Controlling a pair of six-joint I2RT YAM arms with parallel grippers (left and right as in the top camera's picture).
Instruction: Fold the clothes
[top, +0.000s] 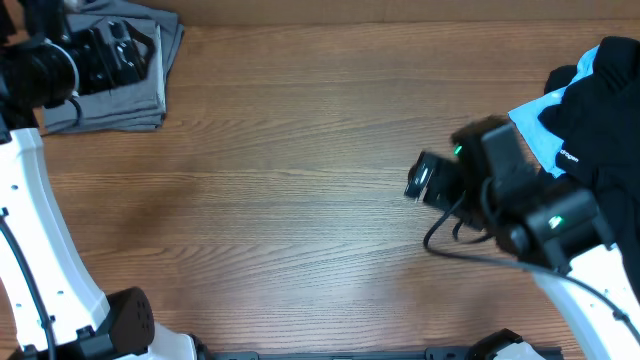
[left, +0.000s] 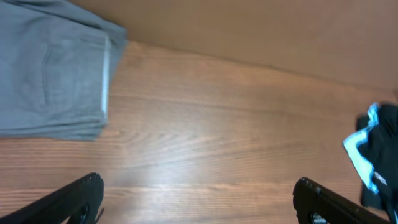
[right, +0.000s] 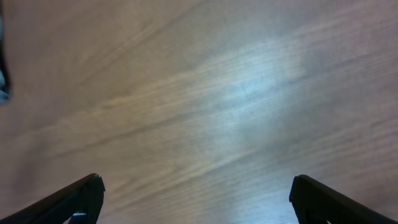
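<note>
The clothes lie in two places. Folded grey shorts (top: 110, 95) rest at the far left corner of the wooden table (top: 300, 170); the left wrist view has the shorts (left: 53, 81) at its upper left. A heap of black and light-blue garments (top: 600, 100) sits at the right edge, and the same heap (left: 373, 149) appears at the right of the left wrist view. My left gripper (top: 135, 55) hovers over the grey shorts, open (left: 199, 202) and empty. My right gripper (top: 418, 180) hangs left of the dark heap, open (right: 196, 199) over bare wood.
A brown back wall (left: 280, 31) borders the table's far edge. Both white arms rise from bases along the near edge (top: 120, 320). Bare wood stretches between the two lots of clothes.
</note>
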